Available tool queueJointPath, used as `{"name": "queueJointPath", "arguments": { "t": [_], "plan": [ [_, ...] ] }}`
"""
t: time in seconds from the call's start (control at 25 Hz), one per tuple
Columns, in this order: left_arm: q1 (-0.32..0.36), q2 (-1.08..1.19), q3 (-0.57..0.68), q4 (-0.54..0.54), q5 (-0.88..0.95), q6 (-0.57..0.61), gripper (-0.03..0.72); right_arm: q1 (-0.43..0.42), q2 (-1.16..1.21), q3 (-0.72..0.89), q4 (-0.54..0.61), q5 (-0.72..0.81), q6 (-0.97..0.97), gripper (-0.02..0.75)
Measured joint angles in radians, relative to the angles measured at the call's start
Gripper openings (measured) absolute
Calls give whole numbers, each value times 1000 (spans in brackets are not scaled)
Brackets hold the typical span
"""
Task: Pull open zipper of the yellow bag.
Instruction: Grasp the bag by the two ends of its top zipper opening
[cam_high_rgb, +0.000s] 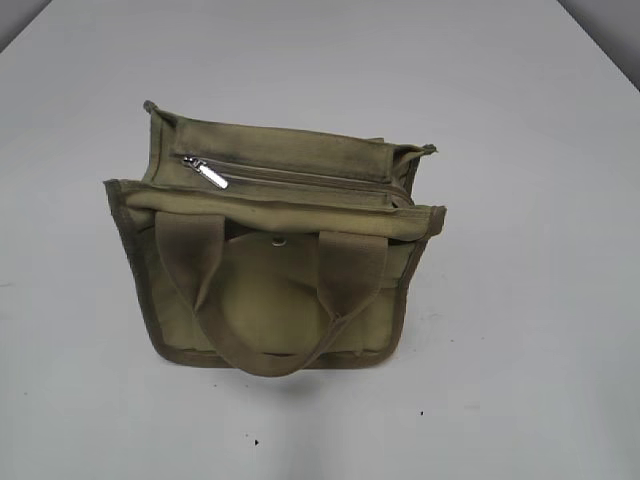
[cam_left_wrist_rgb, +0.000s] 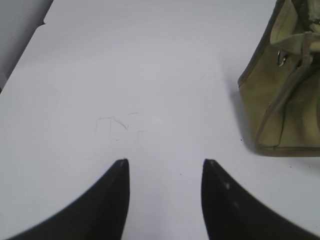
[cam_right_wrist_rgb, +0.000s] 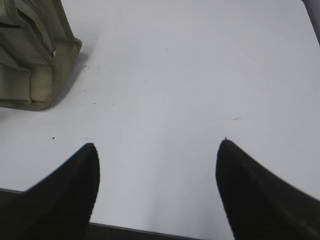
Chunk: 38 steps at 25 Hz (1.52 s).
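Note:
The yellow bag stands in the middle of the white table, a khaki canvas tote with two webbing handles drooping over its front. Its zipper runs along the top, with the silver pull tab at the left end. Neither arm shows in the exterior view. My left gripper hovers open over bare table, the bag off to its upper right. My right gripper is open wide over bare table near the front edge, the bag at its upper left. Nothing sits between either pair of fingers.
The white table spreads around the bag on all sides. Its front edge shows just below the right gripper. A round metal snap sits on the bag's front flap.

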Motion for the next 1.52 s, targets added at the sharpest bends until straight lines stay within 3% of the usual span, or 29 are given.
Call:
{"name": "queueJointPath", "arguments": {
  "t": [0.16, 0.28, 0.48, 0.72, 0.8, 1.16, 1.32, 1.52],
  "plan": [
    [0, 7, -23, -43, -62, 0, 354, 48, 53, 0, 1, -1, 0, 561],
    [0, 73, -37, -156, -177, 0, 353, 82, 159, 0, 1, -4, -1, 561],
    [0, 306, -39, -492, -334, 14, 353, 181, 337, -28, 3, -39, -51, 561],
    [0, 682, -39, -960, -348, 323, 352, 247, 553, -124, 9, -163, -164, 561],
    [0, 815, -49, -1070, -312, 405, 352, 270, 622, -155, 26, -237, -217, 561],
    [0, 1246, -288, -1139, -180, 501, 351, 308, 890, -215, 172, -666, -372, 561],
    [-1, 1356, -372, -1140, -133, 504, 351, 316, 1003, -254, 180, -707, -401, 561],
    [-8, 1455, -449, -1138, -70, 504, 351, 416, 1149, -344, 181, -730, -428, 561]
  ]
}}
